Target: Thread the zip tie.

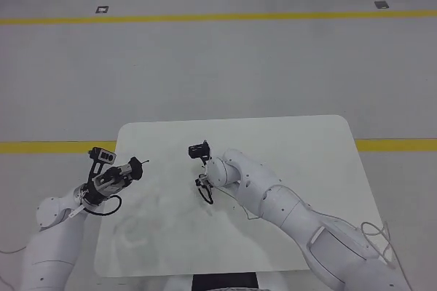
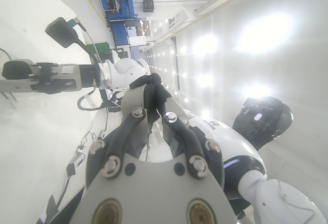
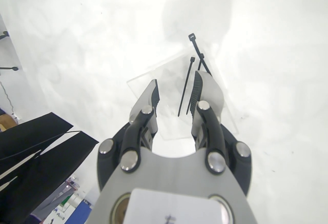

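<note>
**Left pinched, right spread**

The left arm (image 1: 58,218) enters at 8 o'clock. Its left gripper (image 1: 135,169) aims toward 2 o'clock, fingers pinched on a thin zip tie (image 1: 145,161). The right arm (image 1: 291,207) stretches from 4 o'clock toward centre; the right gripper (image 3: 175,78) points down, fingers apart.

A white bench (image 1: 298,145) with rounded corners stands on a pale grey floor (image 1: 218,73). A far yellow line (image 1: 218,17) crosses the floor well beyond the bench's far edge. A near yellow line (image 1: 51,148) meets the bench just inside its far corners and shows on both sides of it. Two small dark markers (image 1: 102,9) lie on the floor by the far yellow line. In the left wrist view the hall holds blue racks (image 2: 120,30), a green bin (image 2: 101,48) and rows of bright ceiling lights (image 2: 264,27).
</note>
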Controlling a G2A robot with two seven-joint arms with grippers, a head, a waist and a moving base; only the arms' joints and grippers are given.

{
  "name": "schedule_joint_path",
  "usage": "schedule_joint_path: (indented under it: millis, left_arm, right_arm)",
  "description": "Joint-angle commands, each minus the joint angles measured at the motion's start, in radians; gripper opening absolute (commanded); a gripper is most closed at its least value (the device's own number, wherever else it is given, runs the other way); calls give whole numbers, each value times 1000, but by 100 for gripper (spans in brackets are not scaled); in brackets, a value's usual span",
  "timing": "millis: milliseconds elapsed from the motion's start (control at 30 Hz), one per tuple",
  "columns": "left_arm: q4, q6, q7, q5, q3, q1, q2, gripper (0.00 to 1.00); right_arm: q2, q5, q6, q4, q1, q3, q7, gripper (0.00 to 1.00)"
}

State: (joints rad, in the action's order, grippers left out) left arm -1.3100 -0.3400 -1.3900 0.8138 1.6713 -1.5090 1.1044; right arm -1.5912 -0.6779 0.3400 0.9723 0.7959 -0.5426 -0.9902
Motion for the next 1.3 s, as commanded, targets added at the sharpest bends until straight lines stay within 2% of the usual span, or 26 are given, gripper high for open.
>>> schedule_joint_path:
  millis: [0, 433, 867, 933, 1067, 1267]
  left_arm:
    - [0, 0, 0, 0, 0, 0, 0, 0]
    - [0, 0, 0, 0, 0, 0, 0, 0]
    - [0, 0, 0, 0, 0, 0, 0, 0]
    - [0, 0, 0, 0, 0, 0, 0, 0]
    - [0, 0, 0, 0, 0, 0, 0, 0]
    - [0, 0, 0, 0, 0, 0, 0, 0]
  right_arm:
    - [-10, -23, 0, -12, 3, -8, -1, 25]
    - [-61, -116, 0, -63, 26, -62, -22, 15]
    - [-97, -194, 0, -99, 41, -103, -39, 16]
    - [-102, -205, 0, -103, 42, -107, -41, 13]
    - [-112, -219, 0, -107, 46, -118, -43, 0]
    - [-119, -232, 0, -104, 46, -136, -44, 0]
